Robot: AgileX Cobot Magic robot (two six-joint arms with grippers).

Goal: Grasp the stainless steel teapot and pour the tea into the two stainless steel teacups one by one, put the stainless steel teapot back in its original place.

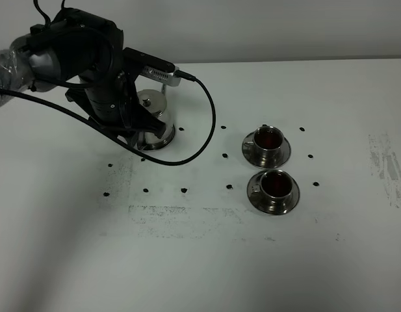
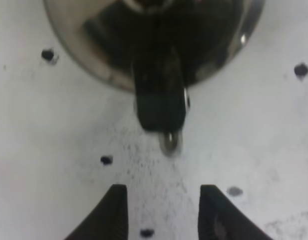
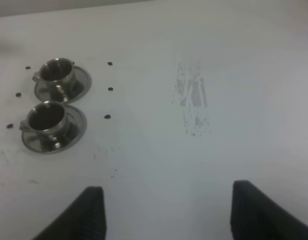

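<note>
Matte black left end effector (image 2: 162, 212) | tapered shiny teapot (image 1: 155, 122) | two steel teacups (image 1: 270, 166)

— Where does the teapot (image 1: 153, 119) stand?

— On the left part of the desk (image 1: 200, 260), toward the back. The left arm (image 1: 70, 58) hangs over it, and the left tool (image 2: 162, 212) sits just off the pot's handle (image 2: 160, 100), apart from it.

— And the cups?

— To the right of the pot, well apart from it. The rear teacup (image 1: 268, 138) is on its saucer (image 1: 283, 156); the front teacup (image 1: 275, 185) stands on a second saucer (image 1: 290, 203) just before the first. There is tea (image 1: 276, 184) in both.

— The right tool (image 3: 168, 210)?

— Above bare desk, right of the cups.
</note>
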